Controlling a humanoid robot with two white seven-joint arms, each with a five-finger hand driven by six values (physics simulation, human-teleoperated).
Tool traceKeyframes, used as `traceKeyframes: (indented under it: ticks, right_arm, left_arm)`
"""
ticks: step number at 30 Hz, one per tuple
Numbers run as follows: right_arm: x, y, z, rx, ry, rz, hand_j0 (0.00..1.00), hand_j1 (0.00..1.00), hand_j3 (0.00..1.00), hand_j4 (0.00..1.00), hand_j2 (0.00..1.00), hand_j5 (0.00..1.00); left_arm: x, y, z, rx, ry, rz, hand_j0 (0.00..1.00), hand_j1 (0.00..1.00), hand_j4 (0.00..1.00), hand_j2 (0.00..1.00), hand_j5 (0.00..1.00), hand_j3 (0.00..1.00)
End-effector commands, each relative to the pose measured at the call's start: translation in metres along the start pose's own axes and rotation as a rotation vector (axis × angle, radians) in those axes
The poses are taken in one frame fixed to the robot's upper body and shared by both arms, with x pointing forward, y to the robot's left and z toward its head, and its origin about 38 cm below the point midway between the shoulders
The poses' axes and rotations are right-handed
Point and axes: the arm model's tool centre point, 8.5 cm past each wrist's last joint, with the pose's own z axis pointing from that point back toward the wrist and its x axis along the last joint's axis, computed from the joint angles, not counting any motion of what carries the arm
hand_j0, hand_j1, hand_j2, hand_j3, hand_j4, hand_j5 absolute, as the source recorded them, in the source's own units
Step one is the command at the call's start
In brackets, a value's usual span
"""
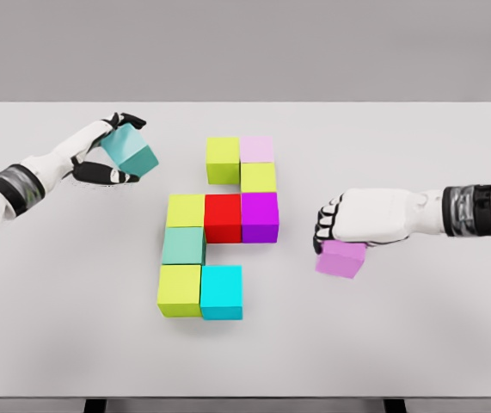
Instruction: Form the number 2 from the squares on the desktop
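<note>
Head view: on the white table, nine cubes packed edge to edge at centre — lime cube and pale pink cube on top, then yellow-green cube, yellow cube, red cube, purple cube, sea-green cube, and lime-yellow cube beside cyan cube at six o'clock. At ten o'clock, left hand grasping a tilted teal cube, apparently lifted off the table. At three o'clock, right hand with fingers curled down onto a violet cube, well apart from the cluster.

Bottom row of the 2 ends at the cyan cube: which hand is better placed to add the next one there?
Probably the right hand: it grips the violet cube low on the table, level with the gap beside the cyan cube. The left hand holds the teal cube up by the far-left corner.
</note>
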Motion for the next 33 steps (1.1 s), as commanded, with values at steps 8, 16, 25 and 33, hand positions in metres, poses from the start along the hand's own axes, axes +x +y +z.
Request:
traceKeyframes:
  ticks: [8,16,25,33]
  right_arm:
    - [0.021,-0.004,-0.039,0.01,-0.115,0.013,0.5,0.5,0.5,0.5,0.5,0.5]
    - [0.034,-0.01,-0.059,0.011,-0.178,0.034,0.5,0.5,0.5,0.5,0.5,0.5]
    - [0.044,-0.012,-0.073,0.006,-0.22,0.036,0.5,0.5,0.5,0.5,0.5,0.5]
    - [0.043,-0.016,-0.073,0.004,-0.221,0.047,0.58,0.58,0.58,0.58,0.58,0.58]
  left_arm:
    - [0.018,-0.024,-0.059,0.024,-0.04,-0.162,0.62,0.62,0.62,0.62,0.62,0.62]
    - [0.021,-0.027,-0.059,0.018,-0.062,-0.238,0.87,0.87,0.87,0.87,0.87,0.87]
    - [0.025,-0.027,-0.057,0.01,-0.118,-0.233,1.0,1.0,1.0,1.0,1.0,1.0]
    - [0.0,0.066,-0.02,0.122,0.012,-0.377,1.0,1.0,1.0,1.0,1.0,1.0]
